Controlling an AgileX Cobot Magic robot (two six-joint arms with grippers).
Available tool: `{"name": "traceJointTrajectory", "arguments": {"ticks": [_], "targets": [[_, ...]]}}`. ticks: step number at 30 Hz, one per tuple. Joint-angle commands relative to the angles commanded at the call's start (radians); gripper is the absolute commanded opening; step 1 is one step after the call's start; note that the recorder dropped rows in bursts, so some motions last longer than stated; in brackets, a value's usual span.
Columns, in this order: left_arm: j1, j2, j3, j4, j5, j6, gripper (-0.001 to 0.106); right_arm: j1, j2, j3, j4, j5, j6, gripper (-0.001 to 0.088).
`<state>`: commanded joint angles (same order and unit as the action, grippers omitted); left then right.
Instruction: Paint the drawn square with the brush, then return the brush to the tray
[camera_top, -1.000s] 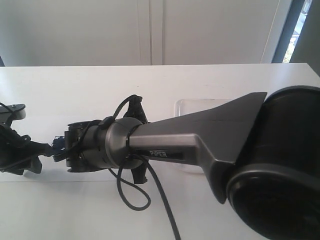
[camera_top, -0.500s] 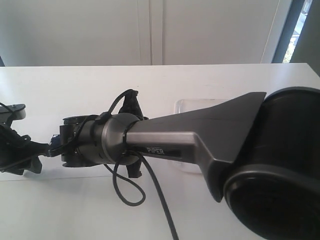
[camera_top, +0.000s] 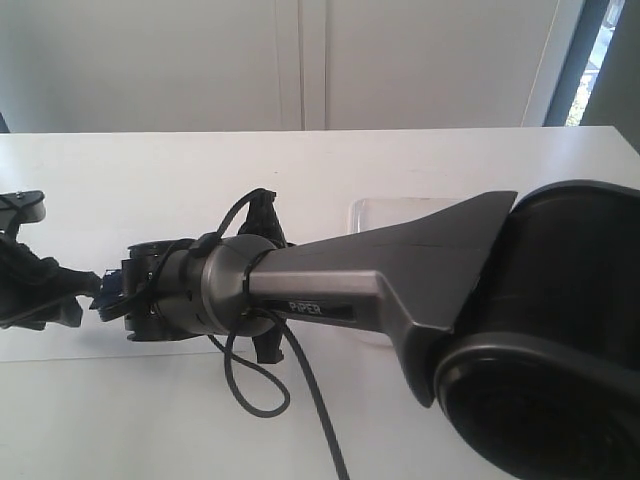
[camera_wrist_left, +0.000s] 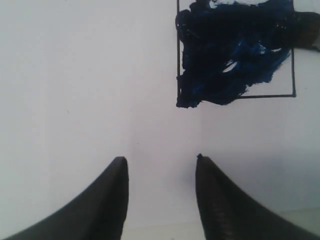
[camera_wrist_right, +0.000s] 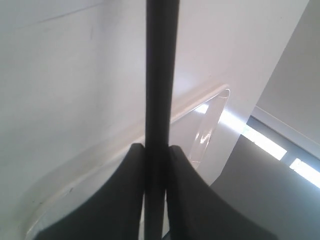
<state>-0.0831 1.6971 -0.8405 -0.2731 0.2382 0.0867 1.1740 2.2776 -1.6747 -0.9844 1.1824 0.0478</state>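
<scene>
The drawn square (camera_wrist_left: 235, 55) is a thin black outline on white paper, largely smeared with dark blue-black paint that leaves bare streaks and a strip along one side. A dark brush end (camera_wrist_left: 306, 31) lies at the square's edge. My right gripper (camera_wrist_right: 156, 146) is shut on the black brush handle (camera_wrist_right: 161, 70), which runs straight out between its fingers. In the exterior view that gripper (camera_top: 108, 288) reaches far to the left, close to my left gripper (camera_top: 40, 290). My left gripper (camera_wrist_left: 160, 160) hangs open and empty over bare paper beside the square. The tray (camera_top: 385, 212) is mostly hidden behind my right arm.
My right arm (camera_top: 400, 280) spans the scene and blocks most of the table's middle. Its black cable (camera_top: 270, 390) loops down toward the front. The white paper sheet (camera_top: 60, 345) lies at the left. The tray's translucent rim (camera_wrist_right: 210, 120) shows past the brush handle.
My right wrist has shifted a little to the left with the brush. My left gripper has moved slightly left and up.
</scene>
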Motion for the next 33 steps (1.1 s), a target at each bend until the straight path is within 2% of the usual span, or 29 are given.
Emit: {"name": "traceJointTrajectory", "arguments": {"ticks": [11,15,33], "targets": [[0.0,0.042,0.0,0.012,-0.006,0.025,0.048,0.002,0.0,0.0,0.005,0.016,-0.032,0.0],[0.0,0.042,0.0,0.012,-0.006,0.025,0.045,0.002,-0.002,0.0,0.035,0.023,-0.053,0.0],[0.0,0.042,0.0,0.012,-0.003,0.025,0.044,0.044,-0.012,0.0,0.086,0.039,-0.113,0.0]]}}
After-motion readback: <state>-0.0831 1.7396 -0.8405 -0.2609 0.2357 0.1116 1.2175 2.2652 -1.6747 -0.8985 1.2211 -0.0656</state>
